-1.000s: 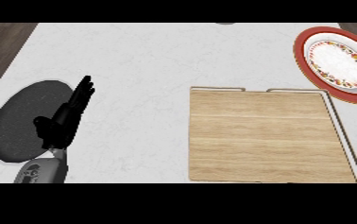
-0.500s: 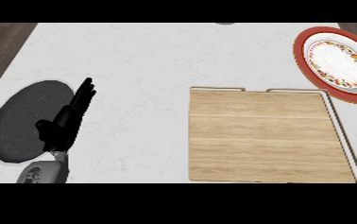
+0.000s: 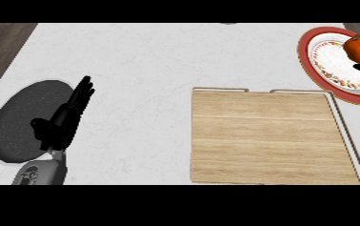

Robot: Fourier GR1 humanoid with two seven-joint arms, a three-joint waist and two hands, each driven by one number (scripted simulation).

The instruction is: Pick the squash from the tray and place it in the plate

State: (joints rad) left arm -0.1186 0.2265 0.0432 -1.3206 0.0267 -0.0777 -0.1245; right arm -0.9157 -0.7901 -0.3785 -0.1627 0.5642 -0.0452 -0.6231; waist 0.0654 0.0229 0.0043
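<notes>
**Orange squash at the plate, tray bare**

Head view — wooden tray (image 3: 267,139) sits low right on the pale marbled counter (image 3: 155,67), its board showing no load. Red-rimmed plate (image 3: 309,63) lies at the upper right corner, well apart from the tray's near edge but just beyond its far corner, partly cut by the frame. Orange squash (image 3: 353,47) shows over the plate's white centre, right at the frame edge; whether it rests on the plate or is held above it, I cannot tell. Right hand is barely in view — only a black fingertip shows, just below the squash.

Left hand (image 3: 65,120) rests at lower left, fingers straight and relaxed, holding nothing, over a dark round mat (image 3: 21,125).

Judgement: the placing step is at or near its end. To do it well, set the squash down toward the plate's middle, off the sloped rim, release only once it sits steady, then lift straight clear.
</notes>
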